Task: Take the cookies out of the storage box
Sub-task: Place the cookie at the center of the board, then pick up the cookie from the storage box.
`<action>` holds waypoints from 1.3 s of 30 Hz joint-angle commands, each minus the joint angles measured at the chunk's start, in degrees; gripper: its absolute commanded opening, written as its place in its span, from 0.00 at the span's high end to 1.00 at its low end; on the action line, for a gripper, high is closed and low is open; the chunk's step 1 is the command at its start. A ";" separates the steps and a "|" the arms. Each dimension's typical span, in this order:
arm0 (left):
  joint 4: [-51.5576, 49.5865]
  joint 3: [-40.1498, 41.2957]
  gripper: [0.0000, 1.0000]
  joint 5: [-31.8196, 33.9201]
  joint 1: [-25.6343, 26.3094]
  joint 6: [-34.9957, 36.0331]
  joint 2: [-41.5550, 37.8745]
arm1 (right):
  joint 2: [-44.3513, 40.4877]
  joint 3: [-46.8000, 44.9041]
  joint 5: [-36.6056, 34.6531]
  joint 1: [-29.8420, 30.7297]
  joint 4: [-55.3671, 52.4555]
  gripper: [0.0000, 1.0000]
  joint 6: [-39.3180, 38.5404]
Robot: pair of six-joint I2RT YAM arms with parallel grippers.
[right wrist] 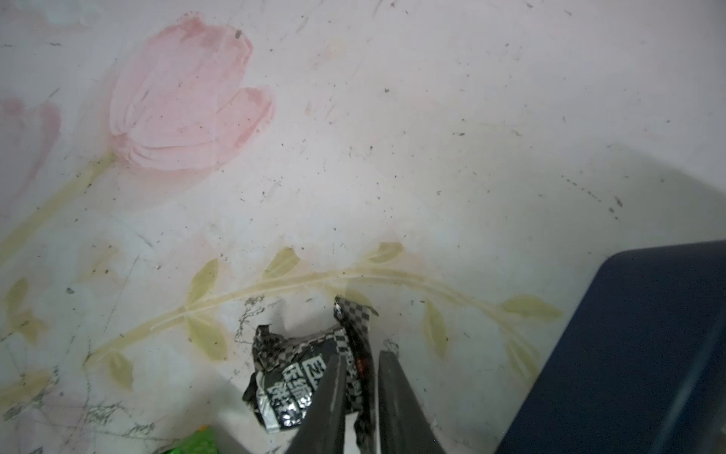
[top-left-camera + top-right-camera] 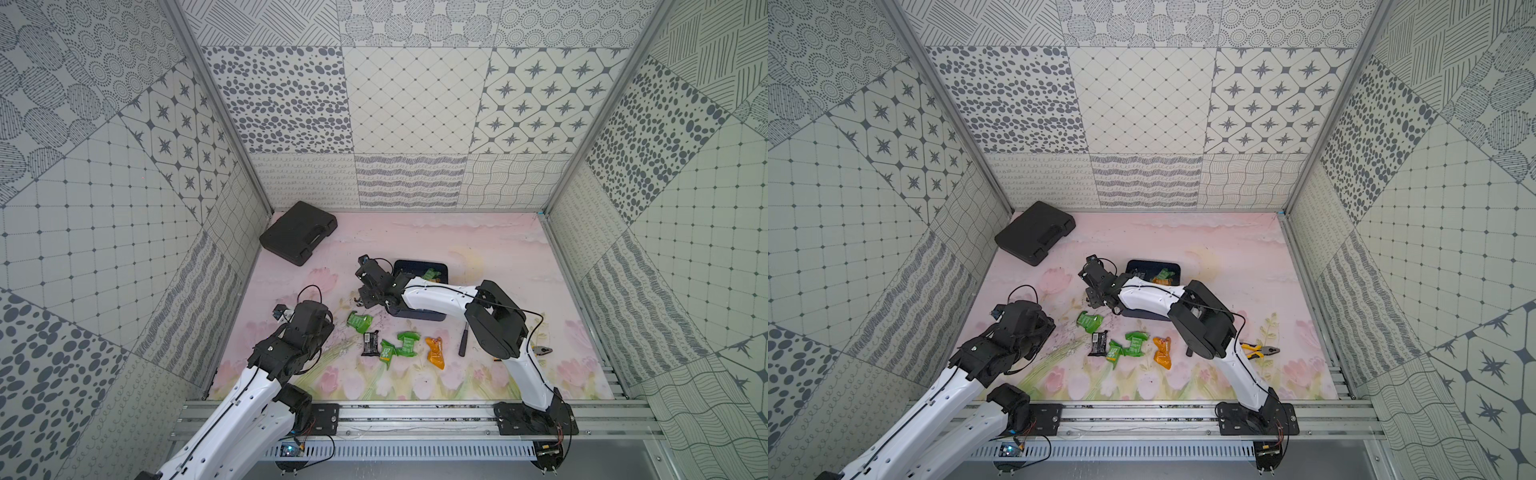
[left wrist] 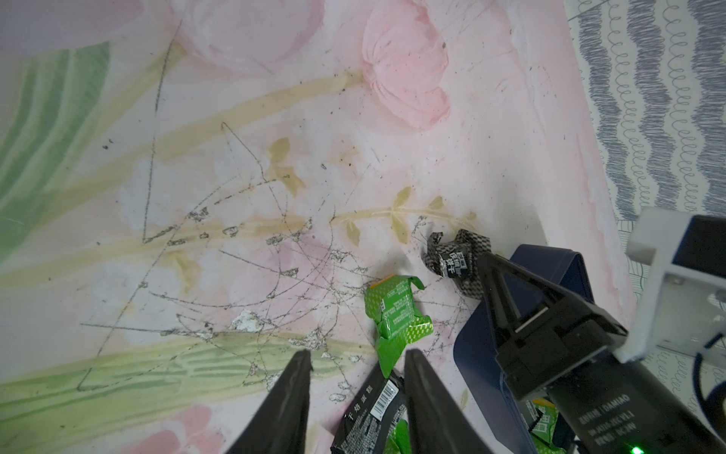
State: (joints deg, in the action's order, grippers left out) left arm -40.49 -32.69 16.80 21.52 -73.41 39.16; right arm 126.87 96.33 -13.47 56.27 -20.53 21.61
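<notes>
The navy storage box (image 2: 409, 268) sits mid-mat, half hidden by my right arm; a green cookie (image 2: 430, 274) and an orange one (image 2: 1163, 281) lie inside. Out on the mat lie a green packet (image 2: 359, 321), a black one (image 2: 370, 343), two more green ones (image 2: 405, 345) and an orange one (image 2: 434, 352). Left of the box, my right gripper (image 1: 362, 355) stands slightly open over a black checked cookie (image 1: 290, 385) that rests on the mat, its crinkled end still between the fingers. My left gripper (image 3: 358, 353) is open above the mat, nothing in it, with the black packet (image 3: 373, 408) below.
A large black moulded case (image 2: 297, 237) lies at the back left corner. A dark-handled tool (image 2: 463, 340) and yellow-handled pliers (image 2: 1260, 349) lie on the mat right of the packets, partly under my right arm. Patterned walls close in three sides.
</notes>
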 commanded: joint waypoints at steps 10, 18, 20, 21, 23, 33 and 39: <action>11.08 -5.70 0.49 -6.54 -0.42 23.00 6.03 | -16.77 -6.14 -0.50 -0.78 2.43 0.53 -1.93; 19.17 -13.85 0.43 -20.87 0.15 41.84 15.79 | -31.37 -20.04 3.89 -7.54 -0.41 0.52 1.56; 19.49 -16.07 0.41 -22.20 1.52 44.84 18.69 | -34.02 -22.64 5.21 -9.32 -1.87 0.52 2.20; 19.42 -17.28 0.40 -22.71 2.57 46.32 20.39 | -35.39 -23.84 6.02 -10.23 -2.55 0.52 2.42; 19.28 -19.86 0.38 -23.01 5.19 49.29 23.90 | -37.93 -26.03 6.76 -11.98 -3.60 0.52 3.31; 17.36 -35.66 0.32 -28.38 16.52 68.96 46.10 | -47.67 -34.88 8.20 -18.21 -6.34 0.52 6.86; 12.81 -44.58 0.31 -30.79 17.57 77.79 58.30 | -51.92 -38.40 7.21 -19.48 -7.63 0.52 7.99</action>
State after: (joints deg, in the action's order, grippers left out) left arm -24.77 -71.70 -8.43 38.09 -11.18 90.43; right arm 76.99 58.98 -5.98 37.06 -27.86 28.16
